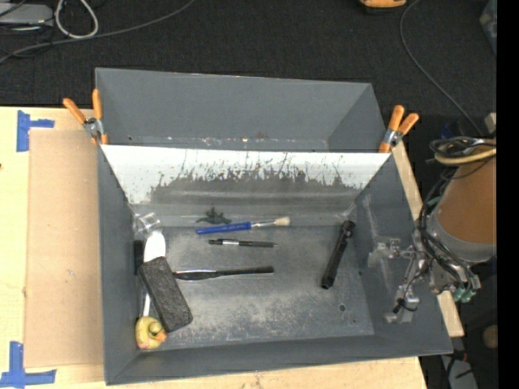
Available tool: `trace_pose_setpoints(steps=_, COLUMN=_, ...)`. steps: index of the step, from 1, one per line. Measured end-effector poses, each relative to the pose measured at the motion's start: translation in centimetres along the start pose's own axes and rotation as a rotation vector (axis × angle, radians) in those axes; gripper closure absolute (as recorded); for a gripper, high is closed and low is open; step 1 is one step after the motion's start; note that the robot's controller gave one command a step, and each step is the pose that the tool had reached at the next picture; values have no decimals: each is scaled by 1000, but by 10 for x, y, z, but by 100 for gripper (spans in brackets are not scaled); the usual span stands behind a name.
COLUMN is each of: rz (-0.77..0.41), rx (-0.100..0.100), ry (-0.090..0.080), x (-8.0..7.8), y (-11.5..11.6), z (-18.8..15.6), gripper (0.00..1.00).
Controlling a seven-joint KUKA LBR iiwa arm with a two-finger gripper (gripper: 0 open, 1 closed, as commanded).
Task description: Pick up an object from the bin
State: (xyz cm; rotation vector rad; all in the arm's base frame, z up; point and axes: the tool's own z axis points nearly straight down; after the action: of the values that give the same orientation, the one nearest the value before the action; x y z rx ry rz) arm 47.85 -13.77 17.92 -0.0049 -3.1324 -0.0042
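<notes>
My gripper [403,295] hangs over the bin's right sloping wall, near the front right corner, with nothing seen in it. The loose thing nearest to it is a black marker [336,254], lying on the bin floor to its left and angled from upper right to lower left. Further left, a thin black tool [225,273] lies flat in the middle of the floor. Above that lie a short black pen [241,243] and a blue-handled paintbrush [242,226] with pale bristles pointing right.
On the left of the floor lie a dark grey block [165,293], a white-ended tool [152,246] and a yellow rubber duck [149,332] in the front left corner. A small dark figure [213,216] sits near the back wall. The arm enters from the right.
</notes>
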Motion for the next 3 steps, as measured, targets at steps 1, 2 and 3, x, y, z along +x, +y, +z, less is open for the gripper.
trace_pose_setpoints(steps=1, rz=-4, rx=2, ry=-7, x=-2, y=1, z=-3, gripper=0)
trace_pose_setpoints(steps=2, rz=-206, rx=5, ry=-15, x=-43, y=6, z=46, gripper=0)
trace_pose_setpoints(steps=3, rz=-432, rx=4, ry=-13, x=-110, y=-5, z=36, gripper=0)
